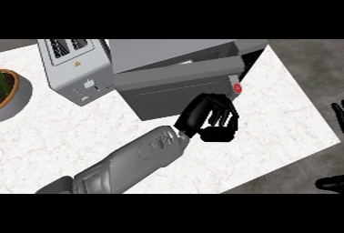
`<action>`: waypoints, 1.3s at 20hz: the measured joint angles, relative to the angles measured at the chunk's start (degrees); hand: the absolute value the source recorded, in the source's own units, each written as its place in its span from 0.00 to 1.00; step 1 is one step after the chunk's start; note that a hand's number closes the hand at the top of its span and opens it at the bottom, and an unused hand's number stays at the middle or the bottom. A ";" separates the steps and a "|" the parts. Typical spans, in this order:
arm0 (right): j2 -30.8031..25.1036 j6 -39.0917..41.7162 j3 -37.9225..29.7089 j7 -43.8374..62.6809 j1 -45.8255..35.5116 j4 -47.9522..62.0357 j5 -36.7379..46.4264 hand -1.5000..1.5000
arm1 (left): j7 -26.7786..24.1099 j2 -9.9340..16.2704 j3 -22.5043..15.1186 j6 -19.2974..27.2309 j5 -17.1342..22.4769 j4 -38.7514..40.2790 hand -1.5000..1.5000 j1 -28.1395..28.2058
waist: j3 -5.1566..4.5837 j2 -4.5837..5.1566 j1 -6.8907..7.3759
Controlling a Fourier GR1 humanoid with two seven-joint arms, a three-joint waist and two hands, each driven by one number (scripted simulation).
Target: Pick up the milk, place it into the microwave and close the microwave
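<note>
The left hand [214,119] sits at the centre of the view with its fingers curled inward, right against the front of the microwave door [180,93]. No milk shows anywhere; whether it is inside the microwave [176,54], hidden by the nearly closed door, or buried in the curled fingers, I cannot tell. The hand seems to clasp nothing visible.

The door is a stiff hinged panel. It should swing easily under a flat push, best applied at its free edge at about 2 o'clock from the hand, near the red button [236,88]. A milk carton would likely be light and rigid, best gripped round its sides.

At 10 o'clock a toaster [75,68] carries a small yellow warning triangle; no writing is readable. A potted plant [12,93] sits at 9 o'clock on the white marble counter [282,118]. The right hand [336,113] rests at the 3 o'clock edge, fingers up and apart.
</note>
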 measured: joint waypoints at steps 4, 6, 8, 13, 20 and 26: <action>-0.96 1.23 0.33 1.29 -1.63 -0.64 -1.22 0.00 | 0.19 -0.23 0.91 0.98 1.84 1.82 1.00 -2.99 | 0.07 0.43 -1.31; -1.36 1.72 0.55 1.83 -2.47 -0.92 -1.63 0.00 | 0.34 -0.08 1.19 1.42 2.71 2.98 1.00 -4.02 | 0.12 0.74 -1.88; -1.67 2.52 1.09 2.50 -3.28 -1.36 -2.15 0.00 | 0.36 0.09 1.48 1.73 3.56 3.64 1.00 -5.12 | 0.14 0.86 -2.28; -2.70 4.81 2.46 4.53 -4.92 -2.61 -3.78 0.00 | -0.87 1.42 2.06 2.69 5.13 3.84 1.00 -6.42 | 0.15 0.90 -2.99; -5.25 7.81 5.02 7.38 -7.23 -5.62 -3.89 1.00 | -1.76 1.88 1.87 4.60 6.97 4.28 1.00 -6.71 | 0.15 0.94 -3.95; -7.78 11.08 8.82 9.44 -9.77 -11.60 -2.85 1.00 | -2.00 1.69 1.34 5.13 8.19 5.51 1.00 -7.48 | 0.20 0.78 -4.59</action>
